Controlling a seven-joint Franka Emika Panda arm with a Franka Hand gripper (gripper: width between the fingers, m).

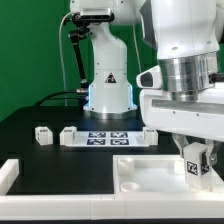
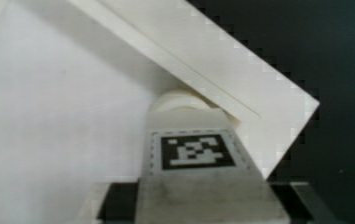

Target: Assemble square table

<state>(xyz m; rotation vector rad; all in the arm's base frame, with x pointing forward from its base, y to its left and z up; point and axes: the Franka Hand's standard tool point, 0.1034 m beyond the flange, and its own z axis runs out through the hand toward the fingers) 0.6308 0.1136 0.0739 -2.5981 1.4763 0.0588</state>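
— Backdrop and surface, exterior view?
— Green wall behind; black table [image 1: 30, 150] below. My base [image 1: 108, 85] stands at the back, centre.

— Items on the table?
— Marker board [image 1: 105, 137] lies flat in front of the base. A loose leg [image 1: 43, 134] lies toward the exterior view's left, and a second leg [image 1: 70, 135] lies just beside the board's end. The rail [image 1: 10, 172] lies at the near corner on the exterior view's left. The slab [image 1: 150, 175] lies flat in the foreground, with a round socket showing at its near corner.

— End effector?
— My gripper [image 1: 196, 158] hangs at the exterior view's right, over the slab's near right corner. Its jaws are closed on a tagged leg [image 1: 193, 170], held upright with the tag facing the camera.

— Wrist view?
— White slab [image 2: 58, 100] fills most of the frame, and one corner of it points out over the black table [image 2: 343, 60]. The held leg [image 2: 195, 150] lies between my dark fingers [image 2: 124, 203], tag up. Its rounded end meets the slab's edge near that corner. Whether leg and slab touch, I cannot tell.
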